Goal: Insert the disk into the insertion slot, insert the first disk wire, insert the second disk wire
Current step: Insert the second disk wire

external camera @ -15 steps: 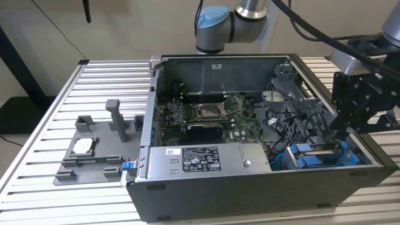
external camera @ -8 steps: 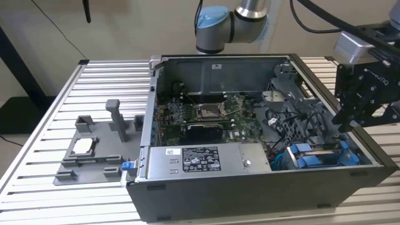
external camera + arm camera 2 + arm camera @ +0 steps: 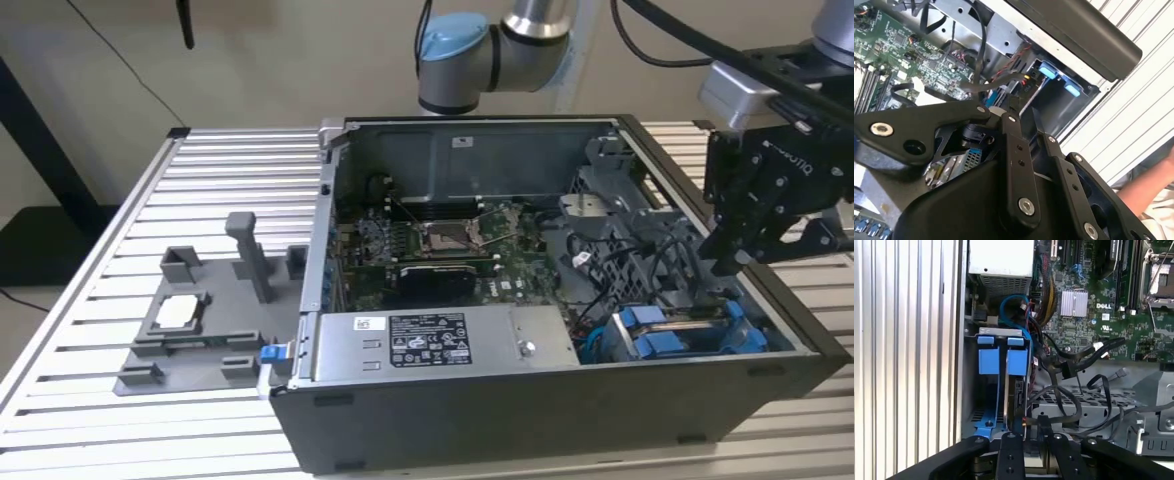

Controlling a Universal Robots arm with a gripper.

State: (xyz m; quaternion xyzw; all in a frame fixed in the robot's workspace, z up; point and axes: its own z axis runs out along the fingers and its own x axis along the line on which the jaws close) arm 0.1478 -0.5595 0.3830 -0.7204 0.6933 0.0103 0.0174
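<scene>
In the exterior view, the gripper (image 3: 738, 262) is positioned near the disk (image 3: 686, 322), which is seated upright in the insertion slot (image 3: 643, 345). In the second wrist view, black cables (image 3: 979, 86) are seen beside the gripper (image 3: 1004, 112). In the first wrist view, the gripper's opening cannot be determined.

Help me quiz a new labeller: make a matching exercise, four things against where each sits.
1 disk
2 square silver chip
3 power supply
4 gripper

A on the grey plastic tray
B over the case's side at the exterior view's right
C in the insertion slot
D inside the case, along its near wall in the exterior view

Pairs: 1-C, 2-A, 3-D, 4-B
</scene>
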